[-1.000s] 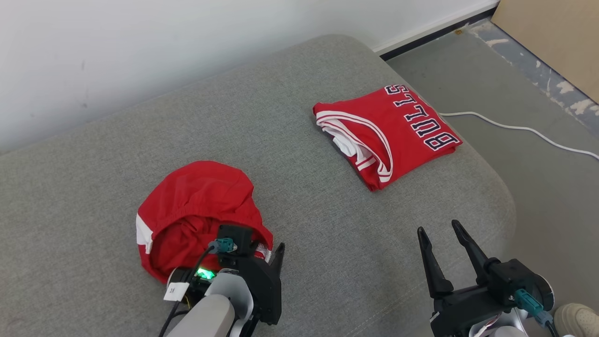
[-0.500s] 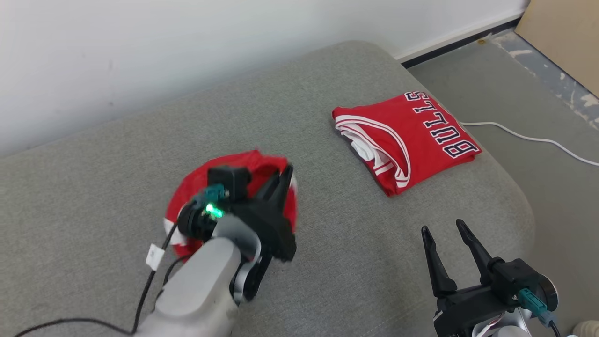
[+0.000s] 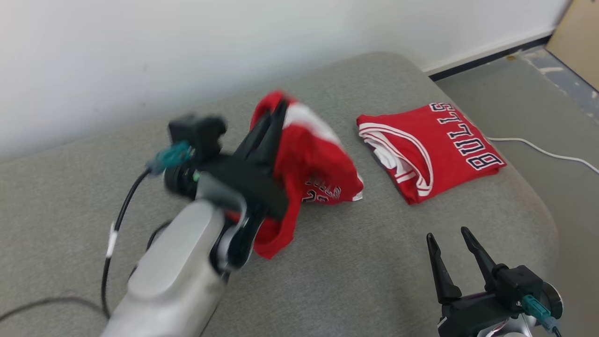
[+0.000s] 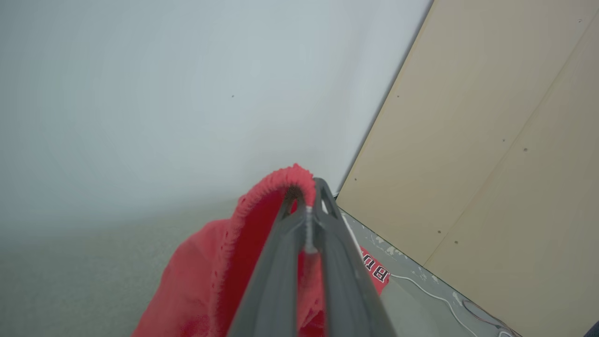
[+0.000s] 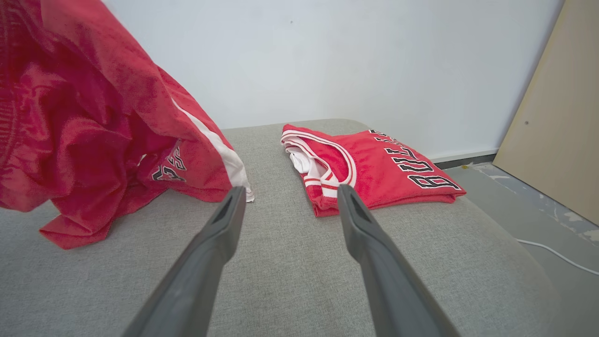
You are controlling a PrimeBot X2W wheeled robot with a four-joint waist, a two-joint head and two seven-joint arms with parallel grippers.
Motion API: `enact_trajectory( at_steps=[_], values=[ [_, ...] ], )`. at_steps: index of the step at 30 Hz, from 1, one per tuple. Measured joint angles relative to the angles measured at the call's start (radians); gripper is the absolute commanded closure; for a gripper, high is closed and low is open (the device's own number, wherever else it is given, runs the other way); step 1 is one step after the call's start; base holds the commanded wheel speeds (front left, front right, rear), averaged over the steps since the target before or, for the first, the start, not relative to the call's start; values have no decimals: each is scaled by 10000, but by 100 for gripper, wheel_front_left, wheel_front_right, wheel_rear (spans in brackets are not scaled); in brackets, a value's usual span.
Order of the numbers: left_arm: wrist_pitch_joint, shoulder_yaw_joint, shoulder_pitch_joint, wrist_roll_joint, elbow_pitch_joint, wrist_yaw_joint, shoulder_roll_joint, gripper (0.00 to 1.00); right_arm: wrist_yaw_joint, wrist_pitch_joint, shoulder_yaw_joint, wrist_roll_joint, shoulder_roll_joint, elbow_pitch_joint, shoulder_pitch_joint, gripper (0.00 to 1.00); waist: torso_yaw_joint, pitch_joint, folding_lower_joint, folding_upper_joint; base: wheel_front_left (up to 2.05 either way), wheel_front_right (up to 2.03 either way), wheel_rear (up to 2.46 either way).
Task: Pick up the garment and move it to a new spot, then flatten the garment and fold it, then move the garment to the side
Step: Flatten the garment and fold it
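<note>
Left claw point(image 3: 279, 105) pinched tight on the elastic edge of the red garment point(image 3: 318, 168); the edge loops over the fingertips in the left wrist view. Garment is raised above the grey cushion point(image 3: 365, 262) and hangs bunched beside the arm, white stripe and dark print showing, its lowest fold reaching the cushion. Head view is motion-blurred. Right claw point(image 3: 447, 233) low at the near right, jaws wide, gripping nothing. Folded jersey point(image 3: 430, 150) lies flat near the cushion's far right corner, apart from the garment.
</note>
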Motion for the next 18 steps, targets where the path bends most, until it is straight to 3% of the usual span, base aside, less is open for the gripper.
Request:
enact_trajectory(
  at_steps=[11,18],
  values=[
    [690,-63,3907,-219,-836,825,2272,100,0,0,-8,0,-36,-77,106,0,953,-48,0,0,0,0,0],
    [903,-61,4828,-132,-1198,1365,2945,100,0,0,94,-35,-27,-56,120,0,1489,-86,0,0,0,0,0]
  ],
)
